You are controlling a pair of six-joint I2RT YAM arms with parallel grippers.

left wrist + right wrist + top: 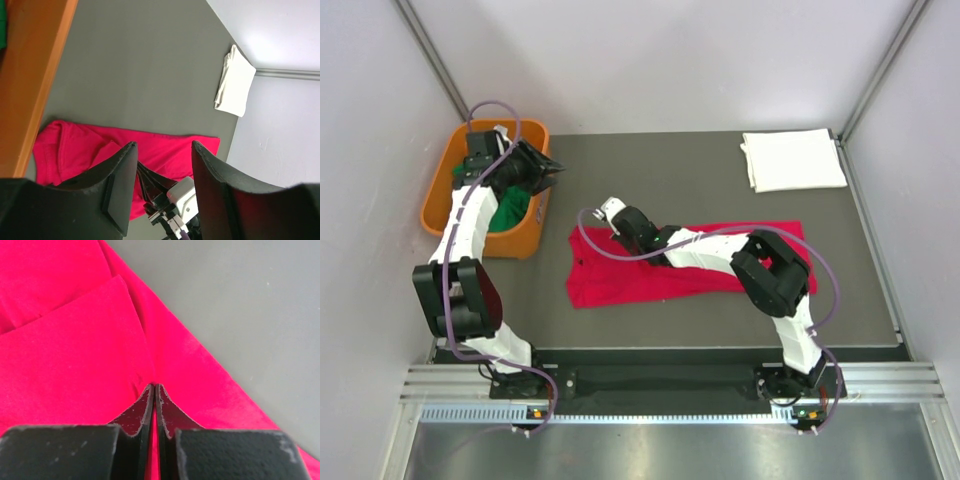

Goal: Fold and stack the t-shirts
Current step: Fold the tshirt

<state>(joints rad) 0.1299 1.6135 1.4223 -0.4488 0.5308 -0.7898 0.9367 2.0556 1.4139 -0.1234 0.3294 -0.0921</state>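
A bright red t-shirt (660,282) (165,147) (75,340) lies folded into a long strip across the middle of the dark table (670,170). My right gripper (604,232) (154,386) is down on its upper left part, shut on a pinch of the red cloth near the shirt's edge. A white t-shirt (793,158) (235,80) lies folded at the far right corner. Green t-shirt cloth (510,212) (2,20) sits inside the orange tub (440,195) (30,75). My left gripper (548,176) (162,145) hovers open and empty over the tub's right rim.
The tub stands at the table's far left edge. Pale walls close in both sides and the back. The right arm stretches low across the red shirt.
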